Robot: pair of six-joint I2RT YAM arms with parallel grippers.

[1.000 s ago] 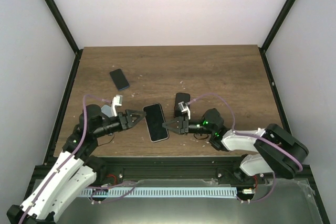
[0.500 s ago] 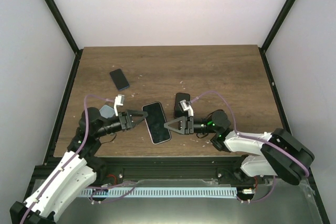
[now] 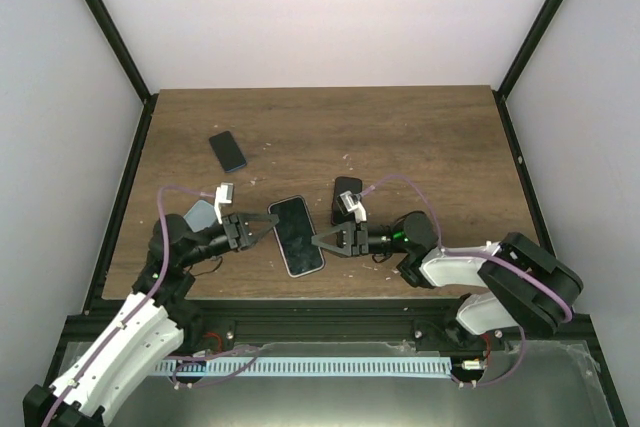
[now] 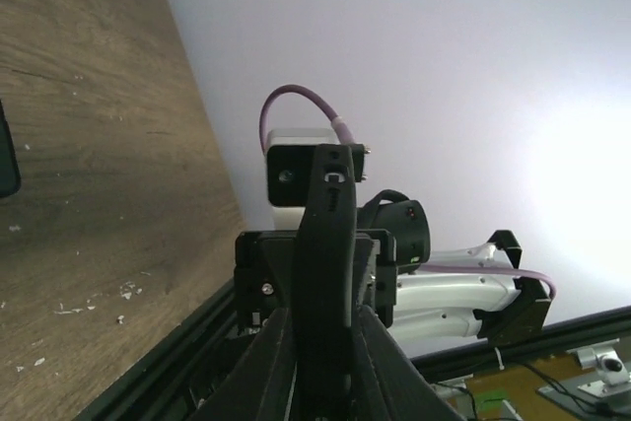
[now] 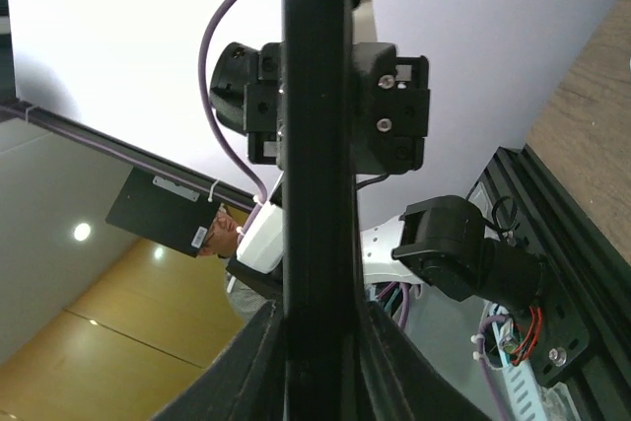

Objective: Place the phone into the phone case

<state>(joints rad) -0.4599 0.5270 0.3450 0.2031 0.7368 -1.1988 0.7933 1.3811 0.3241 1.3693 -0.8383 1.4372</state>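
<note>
One phone (image 3: 297,237) centre-frame, long axis up-frame, top leaning left, one edge pinched by left gripper (image 3: 268,219), right gripper (image 3: 318,239) opening at the other, one dark phone (image 3: 228,151) upper left.

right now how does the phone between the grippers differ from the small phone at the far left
The gripped phone is clamped on one long edge by the left gripper, with the right gripper opening at the other; the small phone lies free on the table. The gripped phone looks larger from above and has a pale rim; the small phone is dark all over. Both show dark faces and are slanted the same way.
</note>
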